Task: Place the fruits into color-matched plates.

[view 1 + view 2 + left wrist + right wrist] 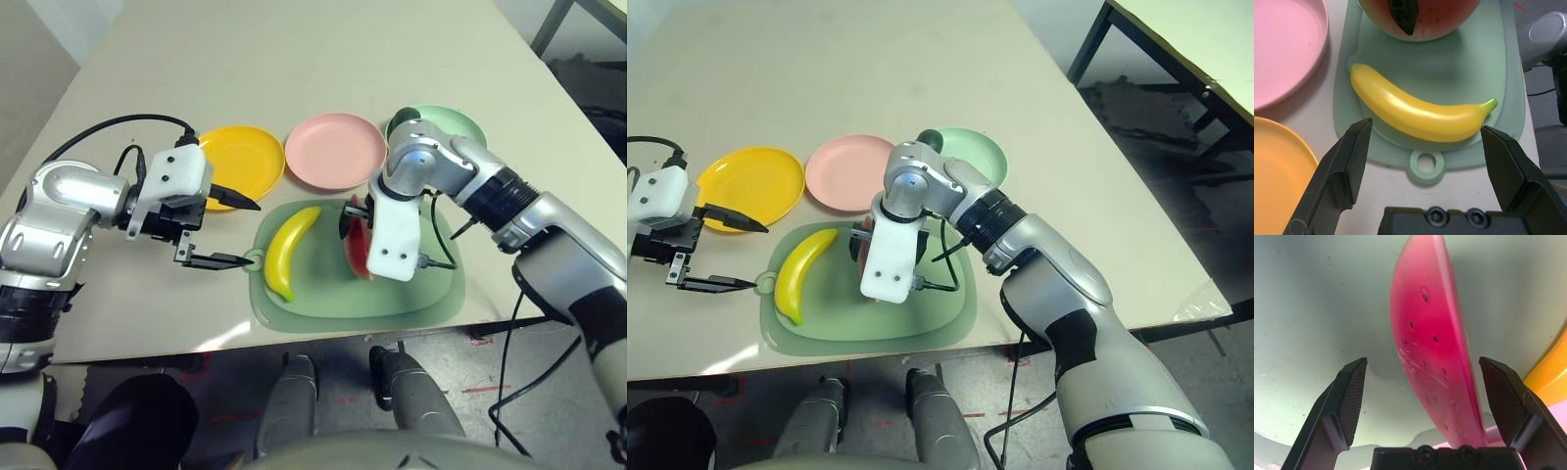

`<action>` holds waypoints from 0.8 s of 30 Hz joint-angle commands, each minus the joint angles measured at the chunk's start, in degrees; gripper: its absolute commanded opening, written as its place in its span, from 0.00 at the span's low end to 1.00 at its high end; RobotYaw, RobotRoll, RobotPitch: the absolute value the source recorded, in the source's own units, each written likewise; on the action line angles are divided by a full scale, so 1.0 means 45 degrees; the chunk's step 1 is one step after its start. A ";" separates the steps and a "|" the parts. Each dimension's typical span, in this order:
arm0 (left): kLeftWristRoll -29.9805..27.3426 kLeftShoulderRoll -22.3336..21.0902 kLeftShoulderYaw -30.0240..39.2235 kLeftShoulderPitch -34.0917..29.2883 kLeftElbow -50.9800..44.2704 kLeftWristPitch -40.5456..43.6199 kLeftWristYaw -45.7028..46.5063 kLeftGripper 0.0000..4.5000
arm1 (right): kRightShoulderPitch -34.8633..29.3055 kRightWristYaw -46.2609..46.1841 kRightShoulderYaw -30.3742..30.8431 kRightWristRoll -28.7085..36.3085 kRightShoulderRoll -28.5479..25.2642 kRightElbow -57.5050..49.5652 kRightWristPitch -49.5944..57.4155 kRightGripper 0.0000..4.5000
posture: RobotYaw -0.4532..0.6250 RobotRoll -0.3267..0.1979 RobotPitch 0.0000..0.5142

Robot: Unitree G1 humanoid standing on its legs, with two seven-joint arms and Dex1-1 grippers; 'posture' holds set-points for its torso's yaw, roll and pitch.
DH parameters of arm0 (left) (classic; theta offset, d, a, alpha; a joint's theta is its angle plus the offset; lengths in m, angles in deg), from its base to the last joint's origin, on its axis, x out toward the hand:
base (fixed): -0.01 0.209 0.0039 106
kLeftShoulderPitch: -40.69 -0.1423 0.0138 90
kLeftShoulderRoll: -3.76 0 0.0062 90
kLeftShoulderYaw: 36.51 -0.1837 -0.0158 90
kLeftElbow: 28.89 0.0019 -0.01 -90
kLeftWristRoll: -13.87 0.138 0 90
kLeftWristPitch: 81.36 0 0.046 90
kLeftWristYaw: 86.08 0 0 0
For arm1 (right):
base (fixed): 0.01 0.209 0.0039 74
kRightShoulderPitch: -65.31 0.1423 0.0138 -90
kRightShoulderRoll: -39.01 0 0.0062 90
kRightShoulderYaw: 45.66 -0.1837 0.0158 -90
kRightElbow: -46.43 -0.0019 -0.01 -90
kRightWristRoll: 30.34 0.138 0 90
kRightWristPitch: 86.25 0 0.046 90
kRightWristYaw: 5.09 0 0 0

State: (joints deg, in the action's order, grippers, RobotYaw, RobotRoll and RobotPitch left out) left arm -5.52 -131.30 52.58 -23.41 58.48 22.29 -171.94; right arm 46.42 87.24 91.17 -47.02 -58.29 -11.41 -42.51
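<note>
Closest in, the right gripper [1422, 361] stands wide open over the watermelon wedge [1425, 340], with one finger on each side of it. The wedge rests on the pale-green mat [392, 315] directly beneath that hand, its red face between the fingers, and it does not look gripped. Just to the left of the right hand, on the same mat, lies the banana [286, 253], its curve running away from the robot. Further left, the left gripper [1426, 123] is open too and empty, its fingers pointing toward the banana from beside the mat's ring tab [1425, 169].

Beyond the hands sit the plates: the yellow-orange one [240, 162] just past the left gripper, the pink one [336, 150] past the mat and ahead of the right gripper, and the mint green one [456, 122] behind the right wrist. The avocado [931, 139] is at the mint plate's left side and seems to rest in it, partly covered by the arm.

The step in hand looks to be picking up the watermelon. Next, the right fingers need to close squarely on its flat sides, lift, and carry it forward to the pink plate; the banana is left for the yellow-orange one.
</note>
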 commanded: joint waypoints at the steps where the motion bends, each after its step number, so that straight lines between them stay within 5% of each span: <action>1: -0.0028 -0.0178 0.0105 -0.0161 -0.0296 0.0079 0.0026 1.00 | -0.0157 0.0038 0.0425 0.0175 -0.0080 -0.0336 0.0136 1.00 | 0.44 0.62 0.47; 8: -0.0176 -0.0019 0.0133 -0.0065 -0.0167 -0.0066 0.0006 1.00 | -0.0203 0.0039 0.0696 0.0314 -0.0419 -0.0568 0.0622 0.91 | 0.44 0.62 0.47; 14: -0.0506 0.0130 0.0171 0.0088 -0.0189 0.0097 0.0042 1.00 | -0.0201 0.0038 0.0931 0.0421 -0.0696 -0.0772 0.1069 0.46 | 0.43 0.62 0.47; 24: -0.0513 0.0186 0.0096 0.0107 -0.0032 0.0014 0.0073 1.00 | -0.0002 0.0039 0.1378 0.1284 -0.1356 -0.1172 0.1702 0.46 | 0.42 0.62 0.48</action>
State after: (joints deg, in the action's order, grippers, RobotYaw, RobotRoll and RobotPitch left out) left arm -7.81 -130.50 52.62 -22.98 58.48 22.61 -171.60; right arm 46.47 87.07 95.47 -42.48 -63.59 -15.62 -35.54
